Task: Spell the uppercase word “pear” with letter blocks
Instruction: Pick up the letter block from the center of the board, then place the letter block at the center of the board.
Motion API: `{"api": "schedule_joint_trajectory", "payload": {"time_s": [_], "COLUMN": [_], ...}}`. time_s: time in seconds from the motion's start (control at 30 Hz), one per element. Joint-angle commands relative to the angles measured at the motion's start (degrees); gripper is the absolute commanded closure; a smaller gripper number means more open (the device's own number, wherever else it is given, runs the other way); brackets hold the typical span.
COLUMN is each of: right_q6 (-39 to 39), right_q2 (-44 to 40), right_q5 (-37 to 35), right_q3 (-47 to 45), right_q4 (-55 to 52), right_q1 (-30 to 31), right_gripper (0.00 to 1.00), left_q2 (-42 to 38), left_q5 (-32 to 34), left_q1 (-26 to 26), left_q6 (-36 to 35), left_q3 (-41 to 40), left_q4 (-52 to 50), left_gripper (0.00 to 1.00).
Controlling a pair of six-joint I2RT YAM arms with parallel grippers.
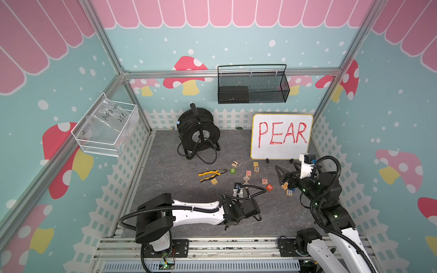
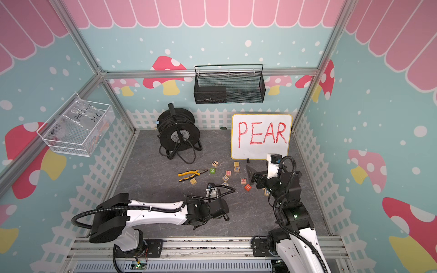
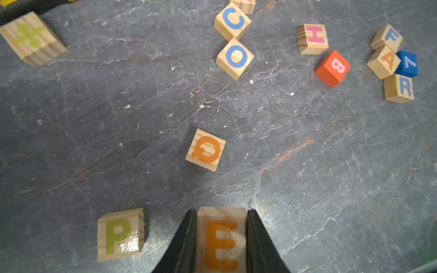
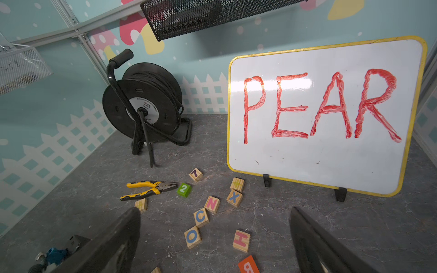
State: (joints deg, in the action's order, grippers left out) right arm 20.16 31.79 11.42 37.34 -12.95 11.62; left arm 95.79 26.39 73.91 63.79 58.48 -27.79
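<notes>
Between snug left fingers, E block

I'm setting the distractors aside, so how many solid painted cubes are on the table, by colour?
green cube: 1
red cube: 1
blue cube: 1
Total: 3

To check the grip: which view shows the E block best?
Left wrist: the E block sits between the fingers of the left gripper. Both top views hide it under the left arm; right wrist misses it.
</notes>
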Motion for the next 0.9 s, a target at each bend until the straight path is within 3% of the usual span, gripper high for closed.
{"api": "schedule_joint_trajectory", "payload": {"time_s": [0.0,0.4,0.87], "right_q6": [-0.02,-0.48,-0.90], "right_q2": [0.02,0.18,1.41], "right_q5": [1.82,0.05,-0.73], "right_q3": [-0.69,-0.36,-0.34], "right_q4": [0.79,-0.23,0.03], "right_q1": [-0.10,-0.09,-0.08], "right_gripper": [0.01,0.01,0.01], "left_q2": [-2.43,-2.88,3.07], "left_q5": [2.91,2.44,1.17], "left_q1": [0.09,0.10,-1.15], "left_q6": [7.75,9.86,3.28], "left_q3": [-2.62,-5.13,0.13], "left_q4": [-1.47,-1.80,-5.25], "left_gripper": [0.80,0.79,0.78]}}
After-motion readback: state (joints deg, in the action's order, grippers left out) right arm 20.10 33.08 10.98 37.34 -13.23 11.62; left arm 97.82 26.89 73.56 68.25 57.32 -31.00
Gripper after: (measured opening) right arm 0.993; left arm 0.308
